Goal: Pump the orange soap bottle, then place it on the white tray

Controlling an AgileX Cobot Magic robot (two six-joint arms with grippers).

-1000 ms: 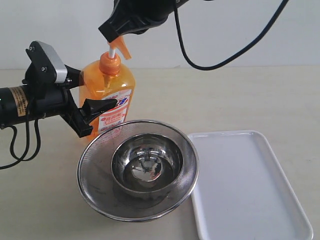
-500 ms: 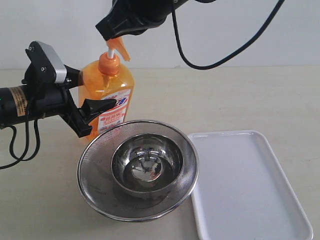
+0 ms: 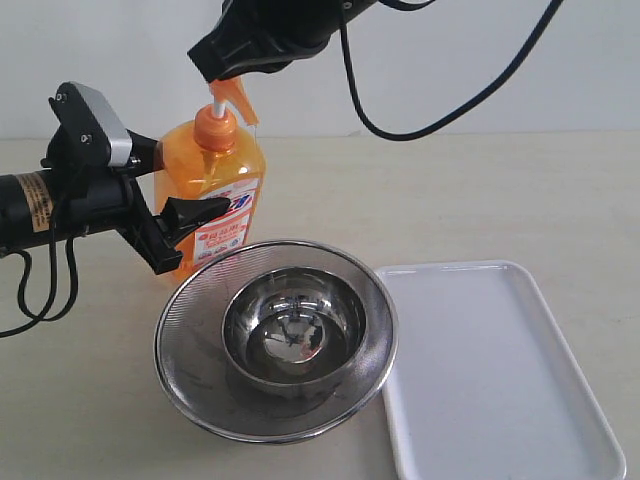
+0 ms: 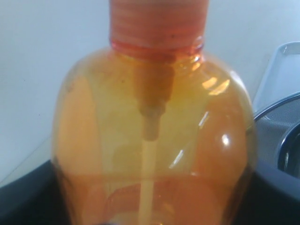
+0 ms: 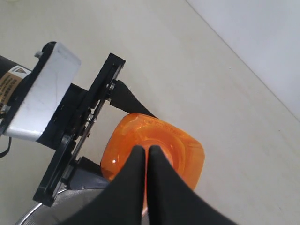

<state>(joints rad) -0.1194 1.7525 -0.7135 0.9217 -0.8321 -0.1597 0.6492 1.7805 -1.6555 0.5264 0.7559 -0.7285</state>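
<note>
The orange soap bottle (image 3: 212, 178) stands upright at the back left, just behind the strainer. My left gripper (image 3: 185, 185) is shut on its body, one black finger (image 3: 200, 211) across the label; in the left wrist view the bottle (image 4: 154, 140) fills the gap between the dark fingers (image 4: 276, 192). My right gripper (image 3: 214, 68) is shut, its tips right over the orange pump head (image 3: 236, 98). Seen from above, the closed fingertips (image 5: 138, 154) cover the middle of the bottle's top (image 5: 187, 150). The white tray (image 3: 500, 370) lies flat at the front right with nothing on it.
A round steel mesh strainer (image 3: 180, 312) with a steel bowl (image 3: 295, 330) in it sits in front of the bottle, touching the tray's left rim. Black cables hang from the right arm above the table's back. The left arm reaches in from the left edge.
The bottle's pump top and my right gripper have shifted slightly down together. The left gripper keeps its hold on the bottle in the same place.
</note>
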